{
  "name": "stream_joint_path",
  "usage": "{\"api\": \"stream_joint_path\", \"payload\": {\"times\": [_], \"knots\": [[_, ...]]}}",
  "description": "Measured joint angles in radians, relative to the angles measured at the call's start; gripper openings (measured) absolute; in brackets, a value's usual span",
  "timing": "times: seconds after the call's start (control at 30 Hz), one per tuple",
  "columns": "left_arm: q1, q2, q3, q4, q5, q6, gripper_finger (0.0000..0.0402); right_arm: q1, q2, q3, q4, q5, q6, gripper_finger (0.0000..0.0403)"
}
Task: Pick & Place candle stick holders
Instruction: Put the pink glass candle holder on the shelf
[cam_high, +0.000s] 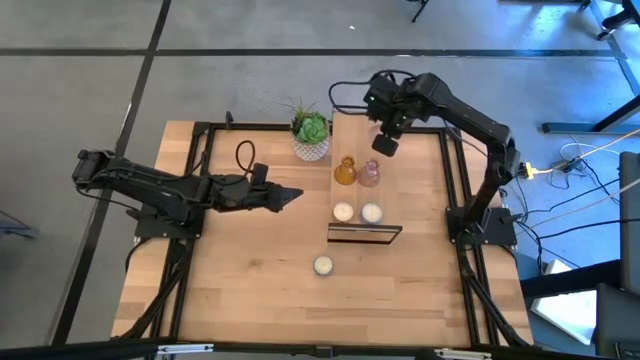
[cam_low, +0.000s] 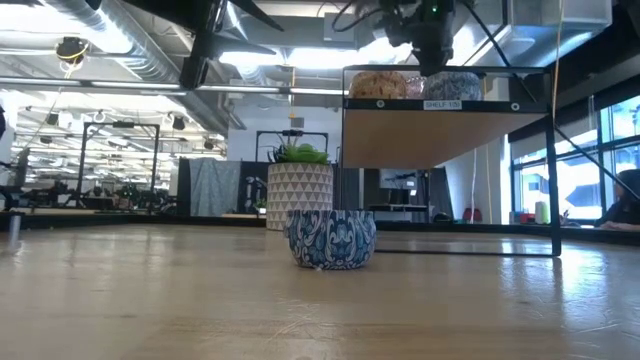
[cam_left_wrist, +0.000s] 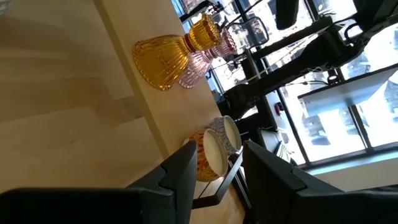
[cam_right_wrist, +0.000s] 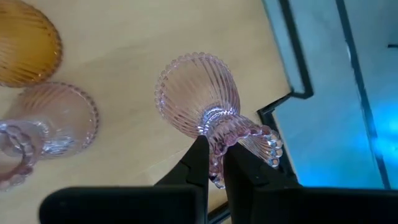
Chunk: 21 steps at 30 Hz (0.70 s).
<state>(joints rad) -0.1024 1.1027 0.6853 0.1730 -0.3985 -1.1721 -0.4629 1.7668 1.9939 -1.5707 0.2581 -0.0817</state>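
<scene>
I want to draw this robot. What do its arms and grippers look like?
Both arms are dark, almost black, and made of jointed chunky segments. The left gripper has two flat, dark, blocky fingers with angled tips. The right gripper has the same dark fingers. Black cables loop beside each arm.

Right gripper (cam_right_wrist: 211, 163): two dark fingers (cam_right_wrist: 196, 165) closing tightly on the beaded upper rim of a pink candle stick holder (cam_right_wrist: 202, 102), which is tilting, its ribbed base flaring away from the camera.

Second pink candle stick holder (cam_right_wrist: 59, 118): standing upright on the wooden shelf surface (cam_right_wrist: 155, 37), just beside the held one, its beaded rim showing at the frame edge.

Amber candle stick holder (cam_right_wrist: 25, 43): sitting next to the second pink one, partly cropped.

Black metal frame (cam_right_wrist: 292, 56): running along the wood's edge, grey-blue floor lying beyond it.
</scene>
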Motion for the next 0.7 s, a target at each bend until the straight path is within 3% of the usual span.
{"api": "stream_joint_path", "payload": {"times": [0.27, 0.7], "knots": [[0.0, 0.0, 0.0, 0.0, -0.007, -0.002, 0.0125, 0.0, -0.002, -0.109, 0.0, 0.001, 0.021, 0.0026], [0.0, 0.0, 0.0, 0.001, -0.011, -0.001, 0.0125, 0.0, -0.004, -0.111, 0.0, 0.002, 0.017, 0.0026]]}}
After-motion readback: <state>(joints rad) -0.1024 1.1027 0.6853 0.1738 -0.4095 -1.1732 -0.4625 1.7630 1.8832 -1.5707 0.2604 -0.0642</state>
